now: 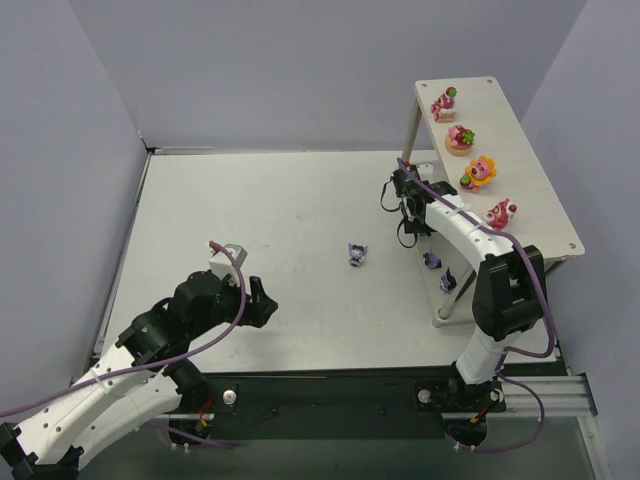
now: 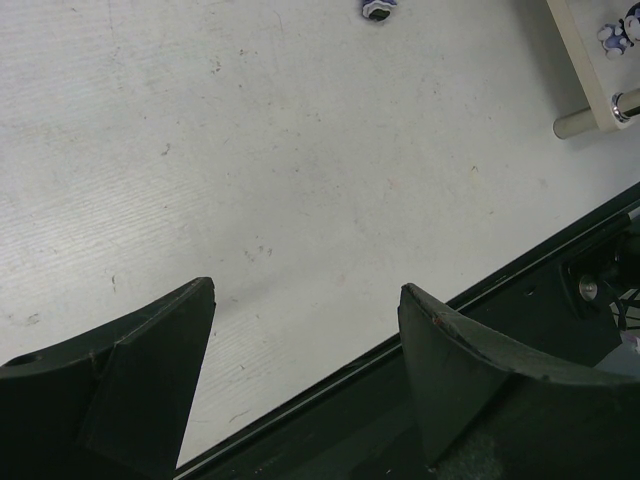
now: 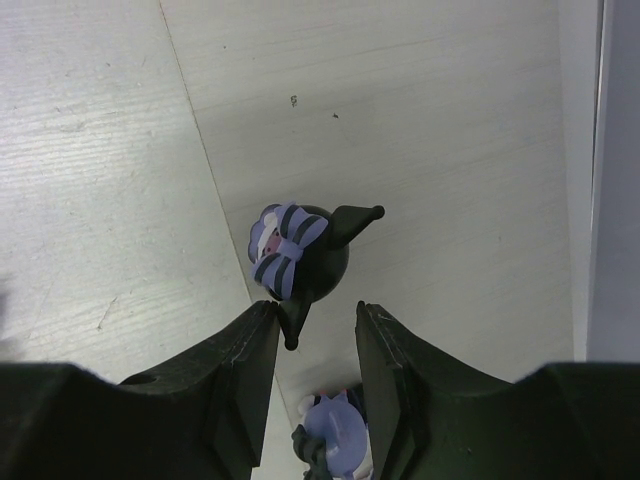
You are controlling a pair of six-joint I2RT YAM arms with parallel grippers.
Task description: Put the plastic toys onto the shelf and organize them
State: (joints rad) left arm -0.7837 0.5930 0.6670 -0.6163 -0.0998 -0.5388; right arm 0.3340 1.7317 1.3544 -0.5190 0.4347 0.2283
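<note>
The off-white shelf (image 1: 535,190) stands at the right. Four bright toys sit in a row on its top board: a pink cake (image 1: 444,104), a round cake (image 1: 460,138), a flower (image 1: 479,172) and a red slice (image 1: 500,213). One dark toy (image 1: 357,254) lies on the table. Two more (image 1: 432,260) (image 1: 449,281) sit by the lower board. My right gripper (image 1: 405,205) (image 3: 318,310) is open a little over the lower board (image 3: 450,150). A dark toy with a striped bow (image 3: 300,250) stands just past its tips. A purple toy (image 3: 335,440) lies under it. My left gripper (image 1: 262,305) (image 2: 308,290) is open and empty.
The table's near edge and a black frame (image 2: 480,310) run just under my left fingers. In the left wrist view a shelf leg (image 2: 575,125) and a corner of the lower board (image 2: 590,60) show at the upper right, with a dark toy (image 2: 615,35) on it.
</note>
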